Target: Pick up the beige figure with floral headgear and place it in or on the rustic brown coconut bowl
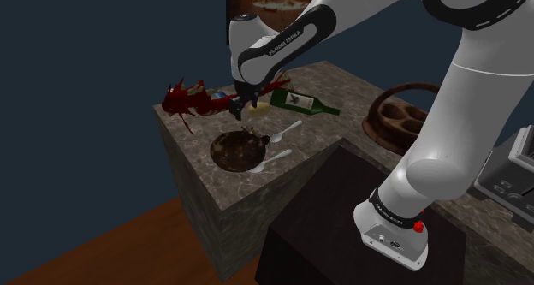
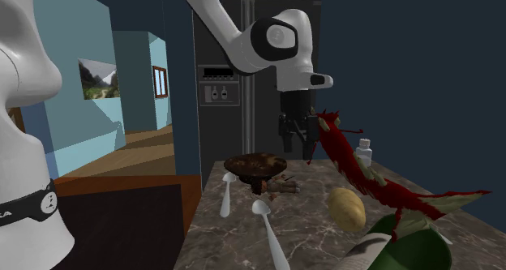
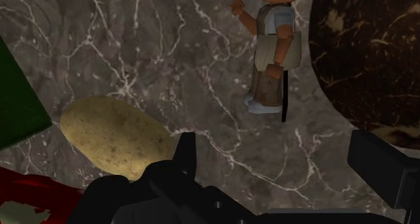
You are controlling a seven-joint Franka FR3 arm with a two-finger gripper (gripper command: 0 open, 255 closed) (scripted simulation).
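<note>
In the shoulder view, a red creature [image 1: 178, 99] with spiky limbs lies at the far corner of the marble bench [image 1: 197, 168], at the frame's left. Just right of it the black hand [image 1: 238, 110] hangs above the bench. The dark brown bowl [image 1: 235, 151] sits lower in the frame, beneath the hand. Right of the bowl lie two white spoons [image 1: 285, 130], with a green bottle [image 1: 301, 103] on its side above them in the frame. A round wooden tray [image 1: 395, 114] stands further right.

In the second exterior view the spoons lie left of centre and the bowl stands on a small foot in the middle. The figure [image 2: 280, 187] lies flat on the bench just right of that foot. The hand hangs above and behind it. A potato [image 2: 345, 207] and the red creature fill the lower right.

In the wrist view the two fingers stand well apart with nothing between them, so the hand is open. The figure lies ahead of the hand, between the potato and the bowl and close to the bowl's rim, not in it. It is blocky, with brown and beige clothes with a short pale sleeve, brown arms held out from the body, dark hair and pale feet. The frame edge cuts off the top of its head, so its headgear cannot be made out.
</note>
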